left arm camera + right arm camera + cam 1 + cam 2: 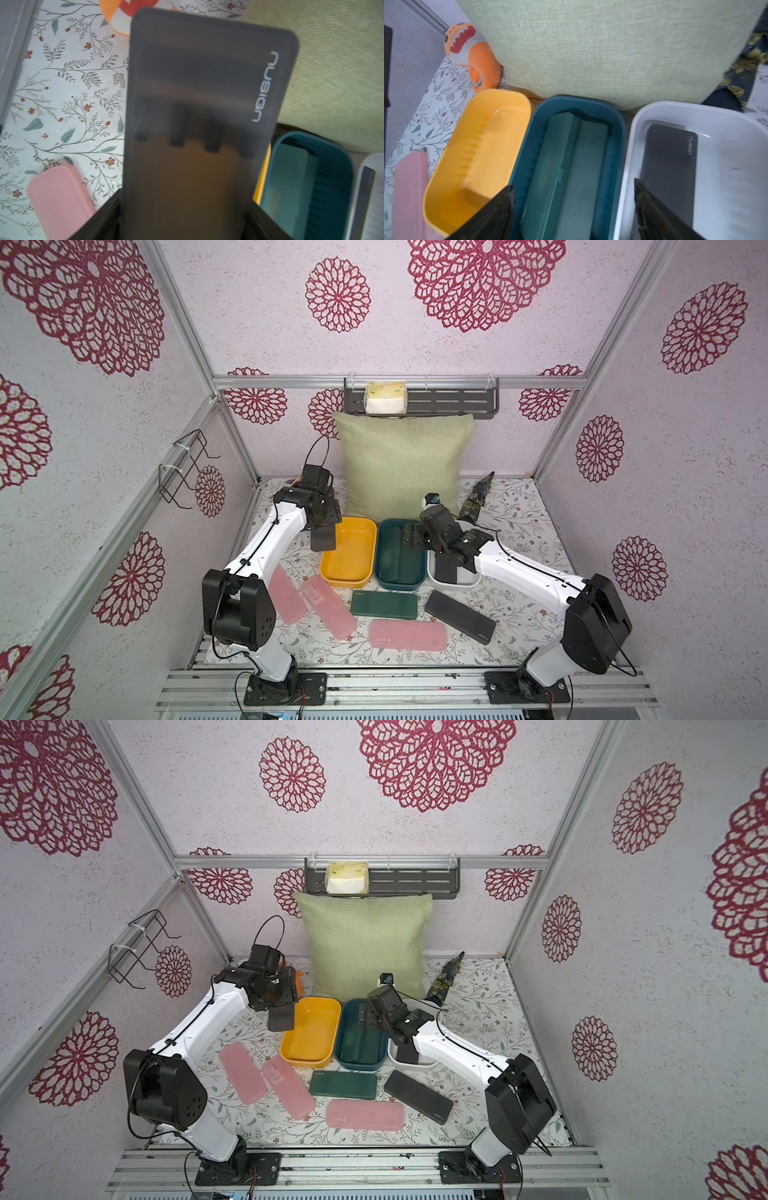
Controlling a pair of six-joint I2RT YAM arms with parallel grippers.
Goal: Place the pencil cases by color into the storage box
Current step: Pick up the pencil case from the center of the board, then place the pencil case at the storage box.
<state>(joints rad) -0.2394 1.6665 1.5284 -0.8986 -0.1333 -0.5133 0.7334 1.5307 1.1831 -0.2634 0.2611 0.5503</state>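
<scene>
Your left gripper is clamped on one short end of a matte black, flat rectangular plastic pencil case, which hangs lengthwise from the jaws at the left rim of the empty yellow plastic tub. Your right gripper is spread wide and holds nothing. It hovers between the teal plastic tub, where dark green cases lie inside, and the white plastic tub, where one black case lies flat. The three tubs stand in a row mid-table, before the pale green fabric cushion at the back edge. Three translucent pink cases, one loose dark green case and another loose black case wait near the front edge. I judge this a carry step: black belongs with black, so the next move takes the held case across the yellow and teal tubs to the white one — and your right arm sits in that path, so clear it first, then lower before letting go.
</scene>
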